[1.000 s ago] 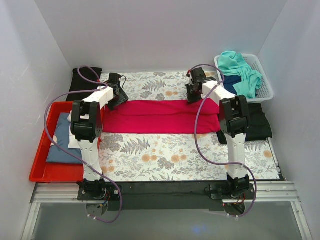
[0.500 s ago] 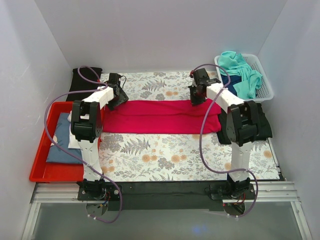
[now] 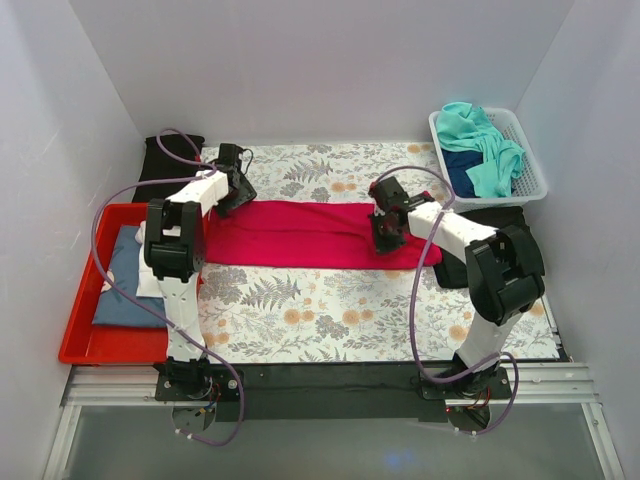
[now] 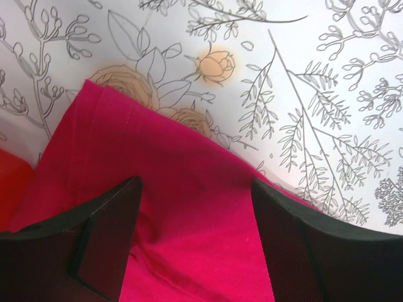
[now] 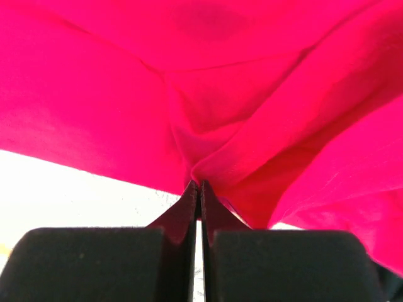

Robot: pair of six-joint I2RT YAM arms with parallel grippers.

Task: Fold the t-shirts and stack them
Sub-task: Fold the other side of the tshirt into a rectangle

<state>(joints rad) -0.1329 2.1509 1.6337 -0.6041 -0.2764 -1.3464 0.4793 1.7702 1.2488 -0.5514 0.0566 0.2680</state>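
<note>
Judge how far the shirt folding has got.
Done: one blue shirt lies folded in the red tray. In hand: the right gripper pinches the crimson shirt; the left gripper hangs open over its other end. Left: teal shirt and navy shirt in the basket, black shirt near it.

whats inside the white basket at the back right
The white basket holds crumpled teal cloth lying over a navy piece. Whatever lies beneath them is covered, and so is the basket's floor.
</note>
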